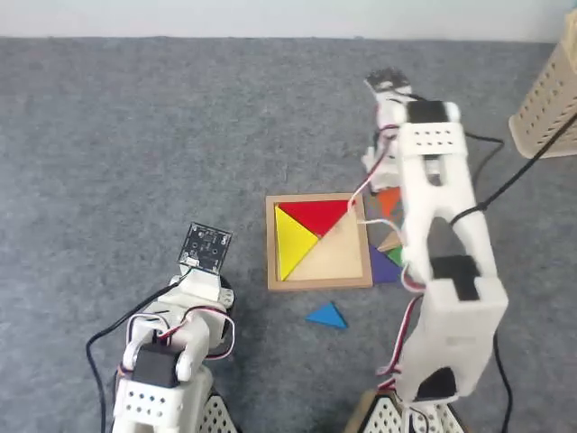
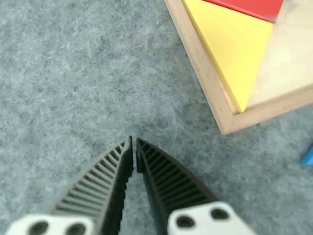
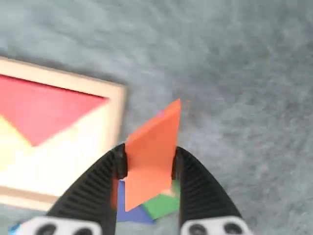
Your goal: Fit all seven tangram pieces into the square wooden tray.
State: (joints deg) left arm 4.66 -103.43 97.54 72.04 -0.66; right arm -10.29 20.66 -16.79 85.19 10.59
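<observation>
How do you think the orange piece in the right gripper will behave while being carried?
Likely stiff: the orange piece looks flat and unbent in the right gripper. It seems thin and smooth, so it may slip or pivot.

One tray (image 1: 317, 285), six coloured pieces (image 1: 327, 316).

Open carpet (image 1: 135, 153) stretching left of the tray (image 1: 317, 285)
The right arm (image 1: 442, 225) is crowding the tray's right side above loose pieces (image 1: 386, 264), a blue triangle (image 1: 327, 315) is lying just in front, and the tray's near right half is sitting bare.
</observation>
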